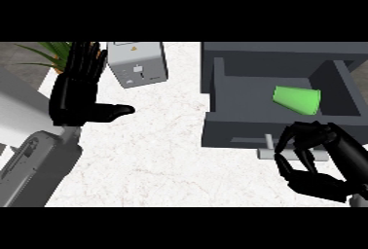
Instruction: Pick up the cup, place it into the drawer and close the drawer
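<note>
1. At the right of the worktop [158, 155], which is white and faintly marbled: drawer [237, 127], dark grey, pulled open toward the view's lower edge. It has a pale grey handle [267, 146] on its front panel. It juts from a dark grey cabinet [287, 49] along the upper right.
2. Cup [297, 99], bright green and plain. It lies on its side inside the open drawer, toward the drawer's right wall, with its wider end to the right. No print shows on it.
3. Right hand [320, 168], black, just in front of the drawer's front panel at lower right. The fingers [291, 136] are curled claw-wise with the thumb beneath, and they enclose nothing. The fingertips are close beside the handle; whether they touch it cannot be told.
4. Left hand [75, 99], black on a grey forearm, at upper left, well apart from the drawer. It is at rest, with the fingers straight and spread upward and the thumb out to the right.
5. Grey box appliance [137, 63] at top centre, tilted. It carries a small orange mark near its top edge and dark controls on its face. Any lettering is too small to read.
6. Potted plant [45, 53] in the upper left corner, its green leaves partly behind the left hand.
</note>
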